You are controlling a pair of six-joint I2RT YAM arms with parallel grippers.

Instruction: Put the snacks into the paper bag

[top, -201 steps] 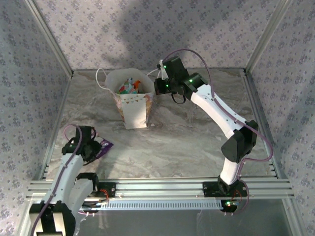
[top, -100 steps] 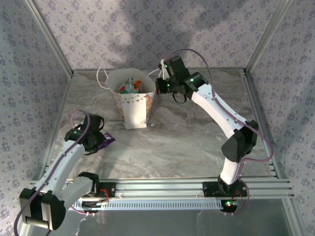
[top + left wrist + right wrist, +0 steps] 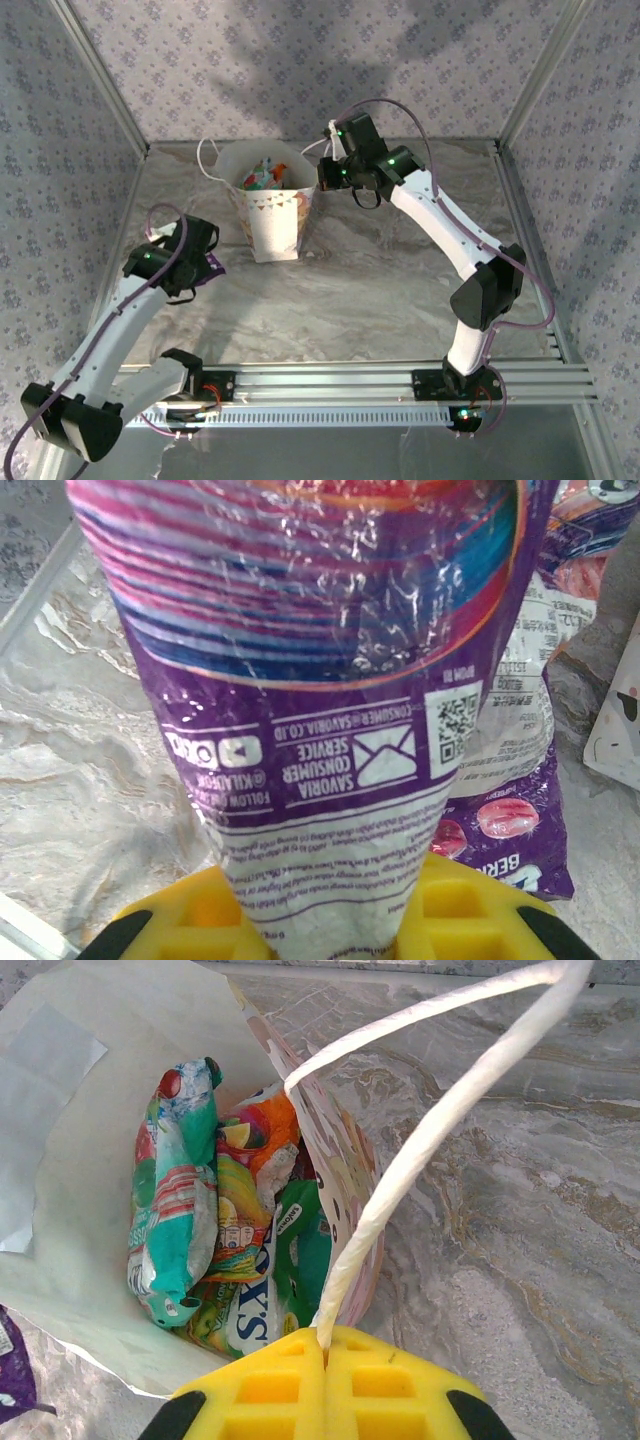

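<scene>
The purple snack packet (image 3: 320, 680), clamped in the left end effector (image 3: 320, 920), has lifted off the desk (image 3: 380, 290) near its left edge and moved toward the paper bag (image 3: 275, 225) by the far edge. The right end effector (image 3: 325, 1380) pinches the bag's handle (image 3: 420, 1140). Another purple packet (image 3: 510, 830) hangs beside the first.

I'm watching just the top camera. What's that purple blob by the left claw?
Observer: The left gripper pinches a purple snack packet by its white end, between yellow fingers.
Operator: Any more purple ones?
Observer: Yes, another purple packet hangs beside it.
Operator: What's the right claw grabbing?
Observer: The right gripper is shut on the cord handle of the paper bag.
</scene>
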